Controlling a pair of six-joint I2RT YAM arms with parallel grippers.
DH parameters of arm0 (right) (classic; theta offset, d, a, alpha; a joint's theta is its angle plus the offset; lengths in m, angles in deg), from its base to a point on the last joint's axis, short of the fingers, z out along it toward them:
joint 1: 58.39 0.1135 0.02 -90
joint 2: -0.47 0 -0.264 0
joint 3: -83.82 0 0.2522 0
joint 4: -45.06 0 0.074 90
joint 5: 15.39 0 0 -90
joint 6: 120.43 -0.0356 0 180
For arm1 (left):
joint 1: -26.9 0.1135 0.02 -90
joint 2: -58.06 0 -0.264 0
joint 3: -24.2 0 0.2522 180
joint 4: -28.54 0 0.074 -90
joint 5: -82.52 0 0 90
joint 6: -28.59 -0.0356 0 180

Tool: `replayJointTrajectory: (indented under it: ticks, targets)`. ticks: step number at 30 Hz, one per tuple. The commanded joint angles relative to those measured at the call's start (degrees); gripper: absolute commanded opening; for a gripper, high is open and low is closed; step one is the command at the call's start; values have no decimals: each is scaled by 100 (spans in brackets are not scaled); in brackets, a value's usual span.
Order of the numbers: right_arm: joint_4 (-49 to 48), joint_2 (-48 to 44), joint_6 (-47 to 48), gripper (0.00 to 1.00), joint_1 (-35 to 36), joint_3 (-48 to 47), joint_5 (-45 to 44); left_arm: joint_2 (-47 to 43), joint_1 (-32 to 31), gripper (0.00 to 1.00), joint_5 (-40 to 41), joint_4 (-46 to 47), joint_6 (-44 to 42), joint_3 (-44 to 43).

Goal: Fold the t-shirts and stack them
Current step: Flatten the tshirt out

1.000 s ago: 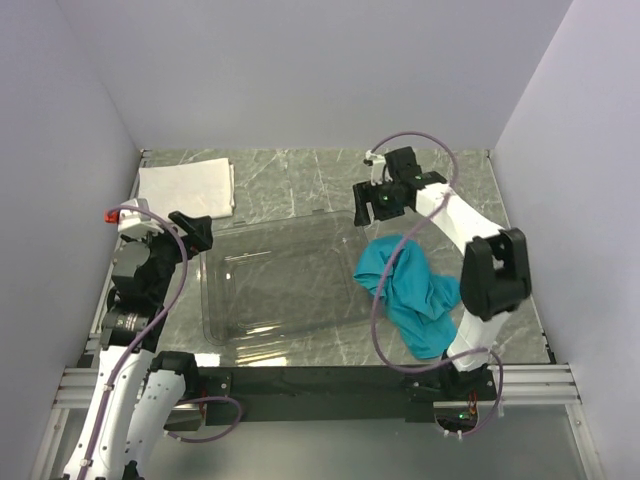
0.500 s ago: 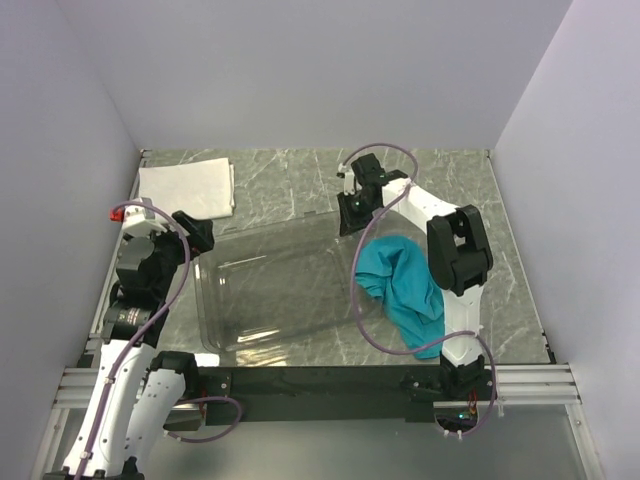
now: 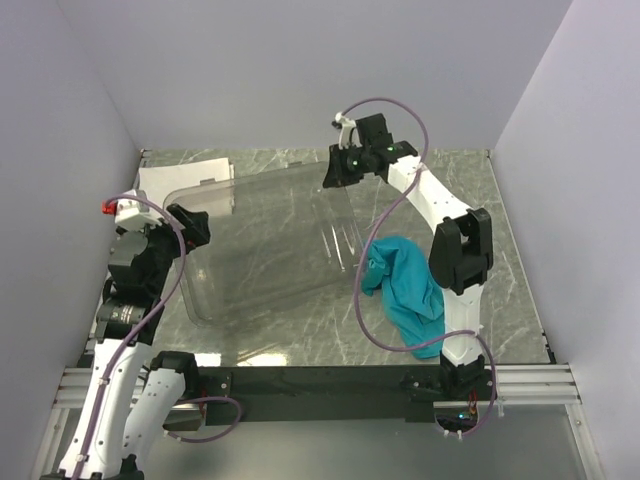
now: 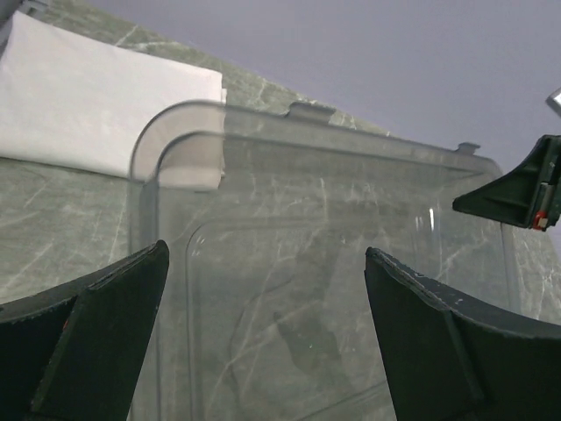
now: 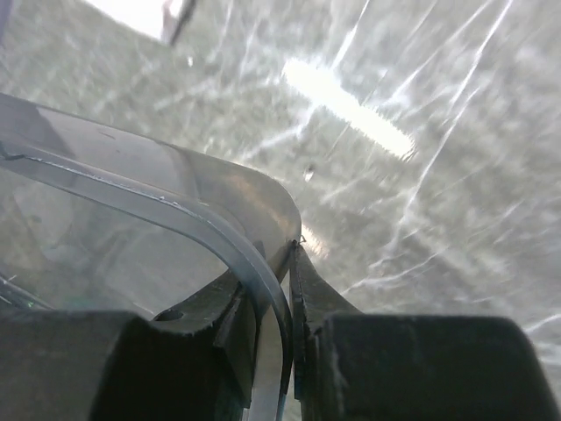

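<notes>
Clear plastic bin [image 3: 270, 240] is no longer lying flat: right gripper [image 3: 333, 178] is hoisting its far corner, tipping it up on edge. Grey marble tabletop [image 3: 500, 250], pale lavender walls [image 3: 300, 70] closing in three sides. Teal t-shirt [image 3: 410, 290] is lying crumpled at right beside the right arm; white folded piece [image 3: 160, 176] is sitting far left, partly behind the bin. Right wrist view alone is showing jaws pinching the rim; left wrist view is showing left gripper [image 4: 263, 259] gaping wide, empty.

That bin [image 3: 260, 250] is clear glossy plastic, tee [image 3: 410, 295] is soft matte cloth, white piece [image 3: 165, 180] matte fabric, table [image 3: 505, 210] polished marble-look with glare.
</notes>
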Motion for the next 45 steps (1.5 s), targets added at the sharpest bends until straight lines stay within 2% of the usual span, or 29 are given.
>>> replayJointTrajectory:
  ticks: [1, 3, 5, 10, 15, 18, 21, 24, 28, 34, 43, 45]
  targets:
    - [-300, -254, -268, 0, -202, -581, 89, -77, -12, 99, 196, 29, -206, -410]
    - [-308, -316, -215, 0, -403, -810, -351, -173, -12, 99, 206, 38, -223, -498]
    - [-439, -412, -276, 0, -693, -881, -432, -244, -12, 99, 206, 91, -206, -525]
    - [-607, -579, -645, 0, -1046, -899, 17, -438, -12, 99, 214, 231, -215, -525]
    - [-406, -992, -654, 0, -1326, -864, -958, -376, -12, 99, 188, 249, -241, -604]
    - [-344, -1282, -786, 0, -1686, -504, -1354, -429, -12, 99, 136, 310, -145, -438]
    - [-309, -1642, -1058, 0, -2231, 293, -1740, -543, -12, 99, 109, 433, 31, -174]
    - [-352, -2160, -1497, 0, -2504, 945, -2765, -561, -12, 99, 65, 539, 84, 2]
    - [-501, -2871, -2374, 0, -2847, 2191, -3612, -403, -12, 100, -66, 697, 40, 73]
    - [-599, -3418, -2938, 0, -3418, 3029, -4517, -139, -12, 100, -286, 1013, 31, 187]
    - [-800, -3550, -2896, 0, -4140, 3714, -4660, 125, -12, 100, -532, 1427, 145, 301]
    - [-862, -3577, -2808, 16, -4157, 3829, -4729, 151, -12, 99, -568, 1453, 172, 310]
